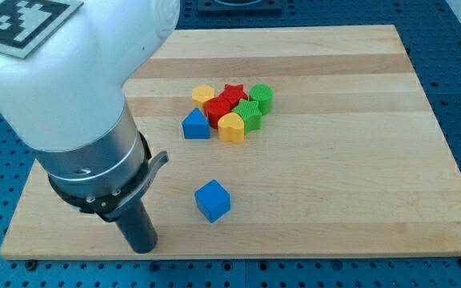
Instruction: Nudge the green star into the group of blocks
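The green star (251,115) lies at the right side of a tight cluster of blocks in the upper middle of the board. It touches a yellow block (231,127) on its left and a green cylinder (262,98) above it. The cluster also holds a red star (232,93), a red block (218,110), a yellow hexagon (203,96) and a blue triangle (196,126) at its left edge. My tip (143,246) rests near the board's bottom left edge, far below and left of the cluster.
A blue cube (212,200) sits alone below the cluster, to the right of my tip. The arm's large white and grey body fills the view's upper left. The wooden board (358,184) lies on a blue perforated table.
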